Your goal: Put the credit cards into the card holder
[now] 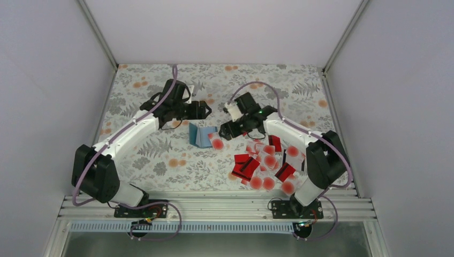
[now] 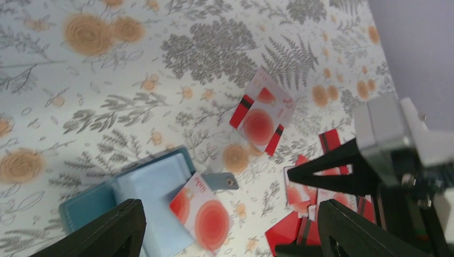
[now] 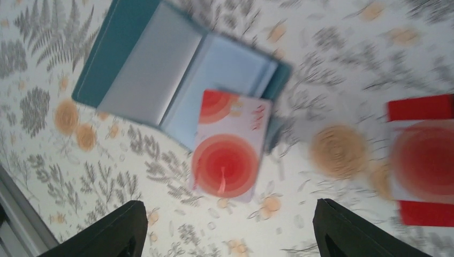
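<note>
The teal card holder (image 1: 199, 134) lies open in mid-table, its light blue inside up. A pale card with a red dot (image 1: 216, 142) rests partly on its right edge, partly on the cloth. My left gripper (image 1: 207, 111) hovers just behind the holder, open and empty. My right gripper (image 1: 224, 131) hovers just right of that card, open and empty. The left wrist view shows the holder (image 2: 142, 195), the card (image 2: 206, 211) and the open left gripper (image 2: 230, 235). The right wrist view shows the holder (image 3: 155, 69), the card (image 3: 230, 144) and the open right gripper (image 3: 230, 230).
A heap of several red and pale dotted cards (image 1: 266, 162) lies front right, by the right arm. One pale card on a red one (image 2: 262, 115) lies apart behind it. White walls and a metal frame bound the flowered cloth (image 1: 160, 155).
</note>
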Robot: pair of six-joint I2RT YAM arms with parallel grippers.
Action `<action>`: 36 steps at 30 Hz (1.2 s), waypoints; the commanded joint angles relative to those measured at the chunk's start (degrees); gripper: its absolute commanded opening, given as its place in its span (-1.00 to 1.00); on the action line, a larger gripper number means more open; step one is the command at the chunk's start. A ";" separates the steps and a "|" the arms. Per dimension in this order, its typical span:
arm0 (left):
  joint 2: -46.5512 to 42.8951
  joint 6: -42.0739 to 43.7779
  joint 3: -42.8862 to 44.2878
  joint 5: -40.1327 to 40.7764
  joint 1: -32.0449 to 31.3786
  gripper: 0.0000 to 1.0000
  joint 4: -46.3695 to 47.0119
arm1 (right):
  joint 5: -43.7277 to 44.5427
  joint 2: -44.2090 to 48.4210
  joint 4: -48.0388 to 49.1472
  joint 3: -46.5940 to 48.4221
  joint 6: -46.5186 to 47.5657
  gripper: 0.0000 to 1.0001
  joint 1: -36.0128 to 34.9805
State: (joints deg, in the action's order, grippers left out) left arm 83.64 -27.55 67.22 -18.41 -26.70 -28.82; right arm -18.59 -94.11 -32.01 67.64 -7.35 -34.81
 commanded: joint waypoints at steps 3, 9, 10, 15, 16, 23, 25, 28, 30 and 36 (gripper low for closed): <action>-3.05 1.21 -4.22 3.73 0.41 0.60 -0.88 | 8.76 -3.86 -1.29 -0.33 -6.08 0.59 -8.42; -4.05 1.19 -5.03 4.79 1.08 0.59 -1.64 | 14.97 -8.92 -4.02 2.05 -7.47 0.59 -14.18; -4.15 1.15 -5.15 4.86 1.14 0.58 -1.64 | 15.90 -9.77 -4.33 2.37 -7.69 0.60 -15.25; -5.02 1.20 -5.45 5.21 1.21 0.58 -1.90 | 19.31 -12.92 -4.85 4.61 -9.11 0.64 -17.26; -5.24 1.31 -5.46 5.23 1.29 0.58 -1.94 | 19.86 -13.39 -4.91 5.15 -9.23 0.65 -17.35; -5.89 1.69 -5.65 5.38 1.48 0.58 -2.17 | 24.96 -16.66 -5.67 7.32 -10.04 0.68 -17.91; -6.12 1.87 -5.64 5.53 1.58 0.58 -2.37 | 25.39 -17.52 -5.02 7.49 -10.13 0.68 -18.06; -6.61 2.07 -5.92 5.67 1.79 0.58 -2.63 | 25.61 -18.87 -4.28 7.58 -10.31 0.65 -18.17; -6.97 2.15 -6.18 5.67 1.95 0.58 -2.74 | 25.72 -19.51 -3.78 7.60 -10.39 0.63 -18.17; -7.60 2.15 -6.82 5.67 2.26 0.57 -2.73 | 25.50 -20.46 -3.09 7.05 -10.31 0.41 -18.20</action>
State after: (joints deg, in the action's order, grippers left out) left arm 77.54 -26.11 61.21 -13.47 -24.86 -31.16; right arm 5.37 -112.68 -35.77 74.39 -17.04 -52.34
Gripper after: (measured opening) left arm 0.789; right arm 0.742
